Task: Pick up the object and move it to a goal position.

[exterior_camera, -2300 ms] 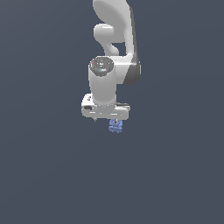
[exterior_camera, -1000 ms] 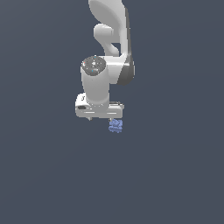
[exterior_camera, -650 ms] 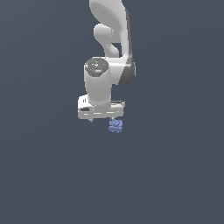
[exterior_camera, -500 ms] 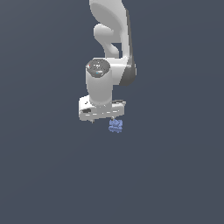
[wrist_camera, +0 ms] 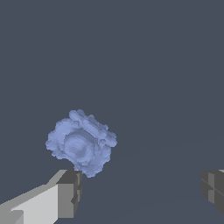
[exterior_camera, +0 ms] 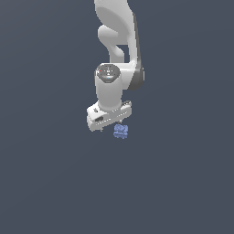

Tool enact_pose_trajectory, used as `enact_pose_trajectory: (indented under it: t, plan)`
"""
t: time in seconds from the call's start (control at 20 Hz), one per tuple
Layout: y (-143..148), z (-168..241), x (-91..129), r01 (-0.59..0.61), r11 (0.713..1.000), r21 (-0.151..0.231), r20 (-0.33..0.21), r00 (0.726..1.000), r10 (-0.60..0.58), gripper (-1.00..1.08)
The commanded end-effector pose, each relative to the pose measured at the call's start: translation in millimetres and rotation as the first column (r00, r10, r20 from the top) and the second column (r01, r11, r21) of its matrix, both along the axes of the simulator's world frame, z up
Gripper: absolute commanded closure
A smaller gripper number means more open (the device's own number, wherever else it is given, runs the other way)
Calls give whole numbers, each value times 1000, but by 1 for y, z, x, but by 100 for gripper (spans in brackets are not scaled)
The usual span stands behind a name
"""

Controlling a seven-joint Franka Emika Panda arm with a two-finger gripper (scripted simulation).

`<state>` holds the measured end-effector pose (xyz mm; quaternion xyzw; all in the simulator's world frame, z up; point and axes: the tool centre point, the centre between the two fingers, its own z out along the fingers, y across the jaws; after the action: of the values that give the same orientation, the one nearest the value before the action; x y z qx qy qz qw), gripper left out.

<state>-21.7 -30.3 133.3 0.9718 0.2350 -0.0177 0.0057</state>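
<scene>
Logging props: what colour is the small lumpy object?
Periwinkle blue, clearest in the wrist view.

The white arm point(exterior_camera: 119, 41) reaches down from above, its wrist point(exterior_camera: 109, 89) vertical and slightly turned. The tool point(wrist_camera: 140, 192) points straight down with its two fingers point(wrist_camera: 70, 192) spread wide apart, holding nothing between them.

The arm point(exterior_camera: 116, 41) is white, with a dark grey band at its joint and a grey round cap on top. The gripper point(exterior_camera: 108, 126) is white too. In the wrist view its fingers point(wrist_camera: 70, 192) are light grey with darker grey pads. The object point(exterior_camera: 121, 131) is a soft periwinkle blue all over, with paler blue on its bumps and deeper blue in the dips. The ground point(exterior_camera: 45, 173) is one plain dark blue-grey, with no pattern.
</scene>
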Motion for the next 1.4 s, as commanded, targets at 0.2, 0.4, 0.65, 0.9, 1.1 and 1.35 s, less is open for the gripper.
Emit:
enact_pose_trajectory:
  t: [0.2, 0.4, 0.65, 0.9, 1.1, 1.35]
  plan:
    - [11, -7, -4, -199, 980, 7, 3, 980, 199, -92]
    - [17, -12, -7, -318, 948, 11, 5, 948, 317, -92]
    - [26, -17, -11, -459, 888, 15, 10, 889, 459, -92]
    - [35, -22, -15, -590, 807, 19, 16, 808, 589, -92]
    - [41, -25, -18, -677, 736, 20, 21, 736, 677, -92]
    - [47, -28, -21, -751, 660, 20, 27, 660, 751, -92]
